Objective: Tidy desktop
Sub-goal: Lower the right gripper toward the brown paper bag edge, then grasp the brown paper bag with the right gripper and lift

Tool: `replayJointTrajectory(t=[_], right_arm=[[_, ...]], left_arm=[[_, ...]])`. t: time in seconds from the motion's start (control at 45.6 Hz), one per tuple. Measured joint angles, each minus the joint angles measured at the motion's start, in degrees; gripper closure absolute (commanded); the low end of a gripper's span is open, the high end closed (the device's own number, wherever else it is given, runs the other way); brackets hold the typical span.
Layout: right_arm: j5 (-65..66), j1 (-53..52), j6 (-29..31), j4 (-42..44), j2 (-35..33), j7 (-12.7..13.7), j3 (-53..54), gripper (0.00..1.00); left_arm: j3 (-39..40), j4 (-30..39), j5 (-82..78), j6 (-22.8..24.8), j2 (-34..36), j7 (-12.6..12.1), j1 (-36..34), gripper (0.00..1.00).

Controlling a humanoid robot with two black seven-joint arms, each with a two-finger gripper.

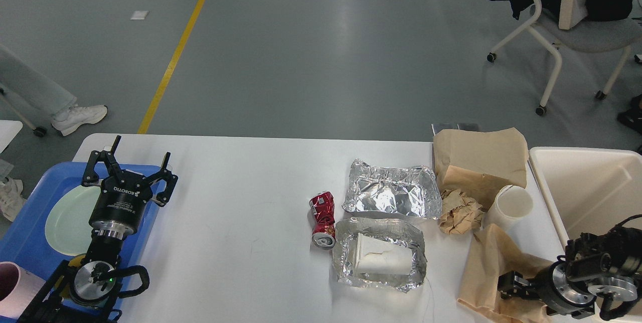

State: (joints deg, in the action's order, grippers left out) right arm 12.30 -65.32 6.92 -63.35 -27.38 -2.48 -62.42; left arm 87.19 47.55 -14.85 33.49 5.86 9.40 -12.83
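Currently, left gripper (135, 158): fingers spread, over blue tray (22, 243), lower left
right gripper (511, 283): lower right on brown paper (489, 268), can't tell its state
desktop (241, 212): fills lower frame, can (323, 219) and foil (391, 192) mid-right

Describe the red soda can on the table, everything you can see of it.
The red can is a crushed metal drink can, dented and bent at its middle. It lies on its side on the white desktop, its silver top end with the opening facing the near edge. White lettering shows on the red wall, too small to read. It sits left of the two foil trays; its lower end is close to, perhaps touching, the nearer foil tray. No pincer is near it.
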Motion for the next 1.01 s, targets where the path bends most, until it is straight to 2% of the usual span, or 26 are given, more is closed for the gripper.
replayJointTrajectory(t=[0.241,0.482,0.877,1.008], right_arm=[[0.9,-0.2,0.2,-1.7,-0.8,0.5,-0.5,1.00],[0.8,-0.2,0.4,-2.0,-0.8,3.1,-0.4,1.00],[0.8,-0.2,0.7,-2.5,-0.8,3.3,-0.2,1.00],[0.8,-1.0,2.8,-3.0,-1.6,3.3,-0.2,1.00]], left_arm=[[0.0,0.0,0.0,0.0,0.0,0.0,0.0,0.04],[0.0,0.0,0.0,0.0,0.0,0.0,0.0,0.04],[0.0,0.0,0.0,0.0,0.0,0.0,0.0,0.04],[0.0,0.0,0.0,0.0,0.0,0.0,0.0,0.04]])
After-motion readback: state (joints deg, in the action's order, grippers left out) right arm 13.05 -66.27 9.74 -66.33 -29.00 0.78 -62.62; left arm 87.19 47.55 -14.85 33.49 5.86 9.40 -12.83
